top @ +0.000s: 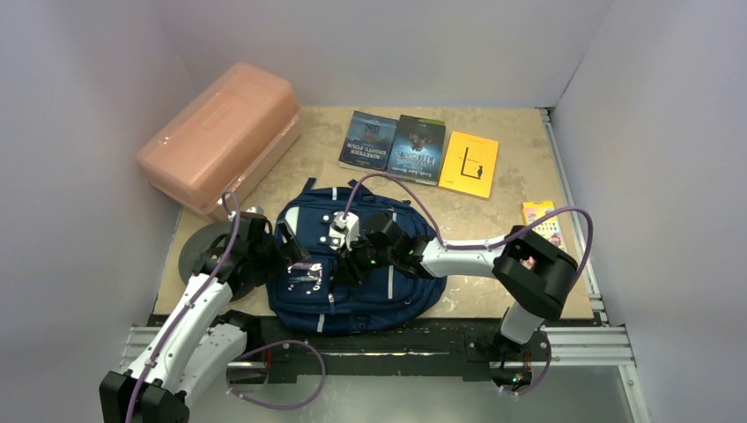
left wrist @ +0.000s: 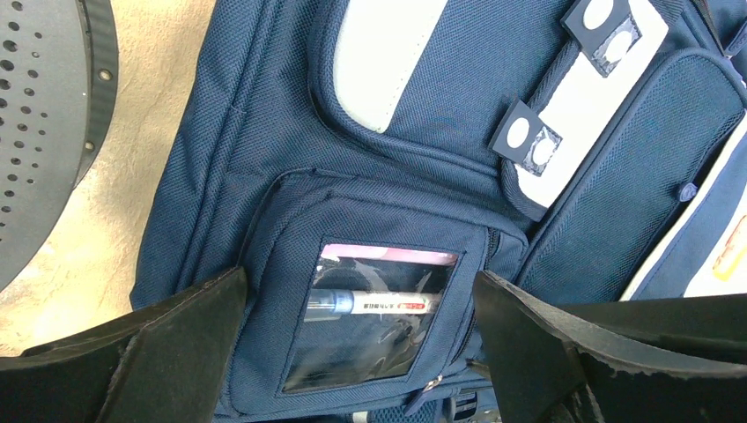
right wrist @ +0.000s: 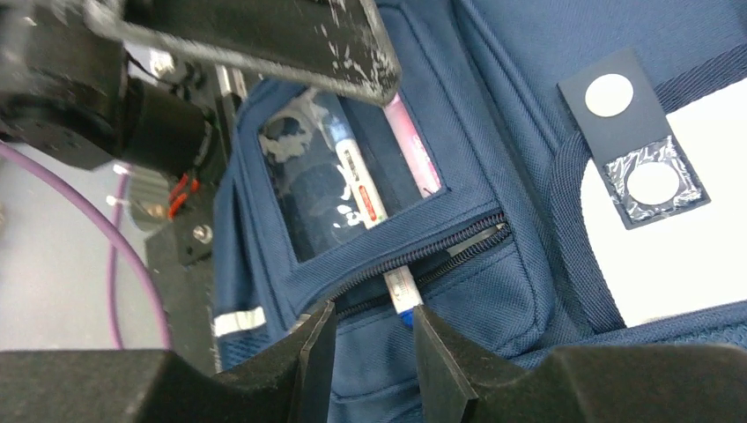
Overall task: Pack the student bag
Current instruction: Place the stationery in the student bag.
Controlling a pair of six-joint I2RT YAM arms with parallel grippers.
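The navy student bag (top: pixel 352 273) lies flat near the table's front edge, also in the left wrist view (left wrist: pixel 264 132) and the right wrist view (right wrist: pixel 511 106). Its small front pocket has a clear window (left wrist: pixel 379 317) with a white pen (left wrist: pixel 374 304) and a pink item (left wrist: pixel 388 256) behind it. The pocket's zip (right wrist: pixel 458 242) is partly open and the pen's blue end (right wrist: pixel 403 300) sticks out of it. My left gripper (left wrist: pixel 361 300) is open wide, its fingers on either side of the window pocket. My right gripper (right wrist: pixel 370 330) is open, just at the pen's end, holding nothing.
A salmon-pink plastic box (top: pixel 220 137) stands at the back left. Three books (top: pixel 417 148) lie at the back. A small colourful pack (top: pixel 543 222) lies at the right edge. A grey perforated disc (top: pixel 198 251) sits left of the bag, under my left arm.
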